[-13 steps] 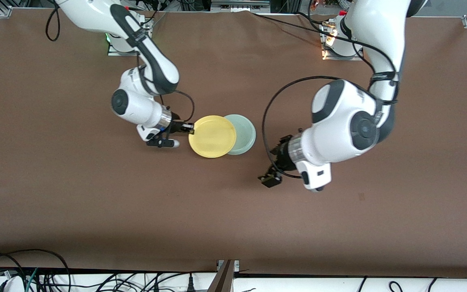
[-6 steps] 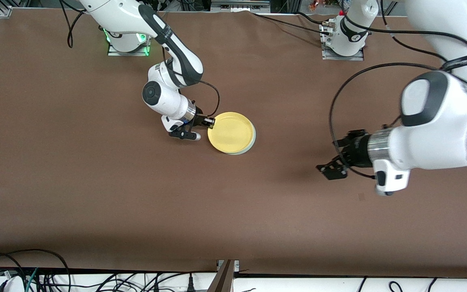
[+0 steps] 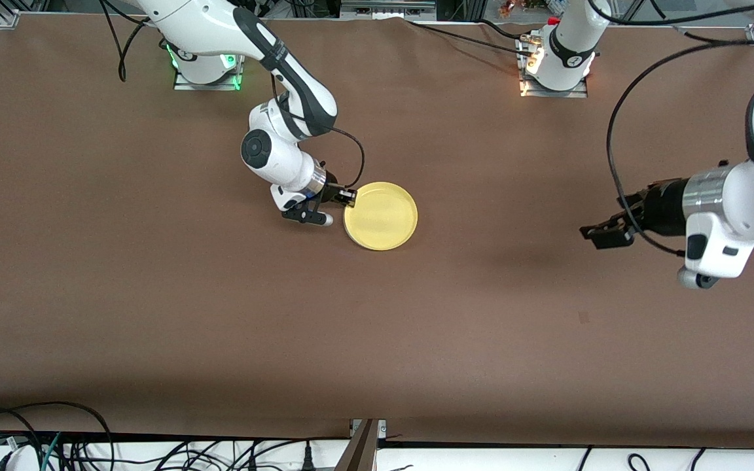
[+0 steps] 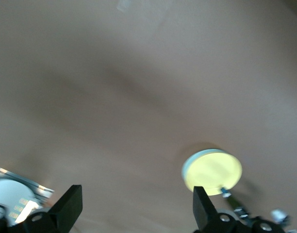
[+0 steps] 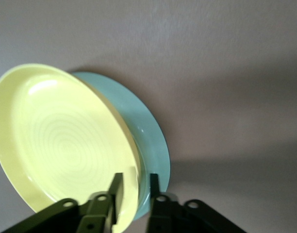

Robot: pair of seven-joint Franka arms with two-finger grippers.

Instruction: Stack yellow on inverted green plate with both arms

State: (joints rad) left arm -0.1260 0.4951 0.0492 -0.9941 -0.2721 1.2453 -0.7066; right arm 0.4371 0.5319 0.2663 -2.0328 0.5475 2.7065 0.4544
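The yellow plate (image 3: 382, 216) lies right way up on the pale mint-green plate near the table's middle and covers it in the front view. The right wrist view shows the green plate (image 5: 149, 131) under the yellow one (image 5: 61, 145), sticking out on one side. My right gripper (image 3: 349, 196) is at the yellow plate's edge toward the right arm's end, opening to let go of its rim (image 5: 136, 187). My left gripper (image 3: 603, 234) is open and empty, well off toward the left arm's end. In its wrist view (image 4: 136, 213) the stack (image 4: 214, 171) shows far off.
The brown table (image 3: 377, 327) is bare around the stack. The arm bases stand along the table's edge farthest from the front camera. Cables lie along the edge nearest the front camera.
My right gripper slid the yellow plate across until it covers the green one. My left arm swung away from the plates toward its own end of the table.
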